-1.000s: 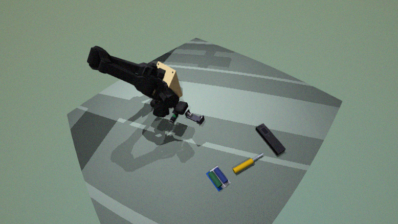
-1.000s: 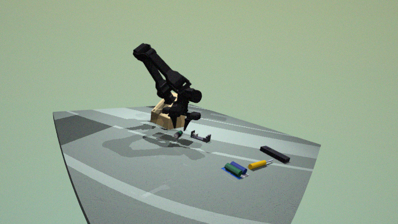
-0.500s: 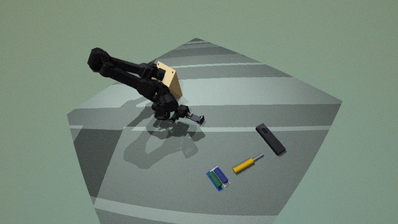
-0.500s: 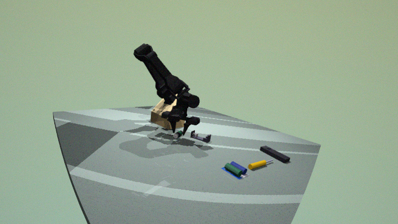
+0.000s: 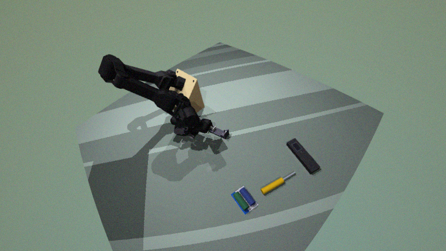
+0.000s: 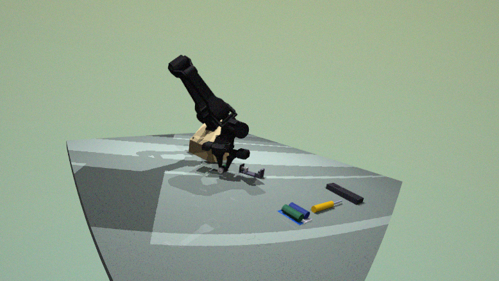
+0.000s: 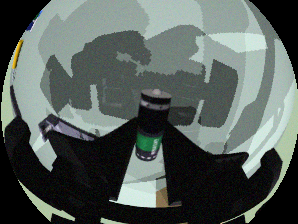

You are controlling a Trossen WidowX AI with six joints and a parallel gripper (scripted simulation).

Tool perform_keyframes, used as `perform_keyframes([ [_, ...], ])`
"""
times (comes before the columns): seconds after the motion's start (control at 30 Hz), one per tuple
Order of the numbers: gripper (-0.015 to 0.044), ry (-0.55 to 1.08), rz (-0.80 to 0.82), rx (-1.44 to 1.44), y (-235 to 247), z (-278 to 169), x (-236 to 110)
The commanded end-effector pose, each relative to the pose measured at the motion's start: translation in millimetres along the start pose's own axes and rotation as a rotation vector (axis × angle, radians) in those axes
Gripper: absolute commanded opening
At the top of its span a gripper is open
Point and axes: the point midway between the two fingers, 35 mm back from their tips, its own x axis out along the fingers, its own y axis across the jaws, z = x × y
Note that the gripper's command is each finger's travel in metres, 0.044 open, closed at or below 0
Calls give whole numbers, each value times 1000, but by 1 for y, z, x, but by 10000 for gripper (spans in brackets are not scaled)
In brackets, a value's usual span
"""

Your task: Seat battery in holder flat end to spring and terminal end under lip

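The battery [image 7: 149,143] [image 6: 220,170] is black with a green band. In the wrist view its end with the small nub points away from the gripper base. My gripper [image 7: 150,123] [image 6: 224,168] is shut on the battery's sides, with a fingertip at each side, low at the table. In the top view the arm hides most of the battery. The dark holder [image 5: 219,132] [image 6: 253,173] [image 7: 75,131] stands on the table beside the gripper, with upright ends and a light metal part at one end. It is empty. In the wrist view the left finger partly hides it.
A yellow-handled screwdriver [image 5: 272,185] [image 6: 322,206], a black remote-like box [image 5: 304,157] [image 6: 344,192] and a pack with a green [image 5: 240,200] [image 6: 292,212] and a blue cylinder [image 5: 247,196] [image 6: 299,210] lie farther out. The tan arm base [image 5: 197,98] [image 6: 199,149] stands behind the gripper.
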Motion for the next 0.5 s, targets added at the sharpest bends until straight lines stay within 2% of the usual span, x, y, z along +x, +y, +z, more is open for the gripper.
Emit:
perform_keyframes([
  [0.0, 81, 5, 1, -4, 0, -1, 1],
  [0.13, 81, 6, 1, -3, 1, -1, -3],
  [0.37, 81, 8, 2, -3, 1, -1, -45],
  [0.47, 81, 7, 2, -3, 0, -1, -49],
])
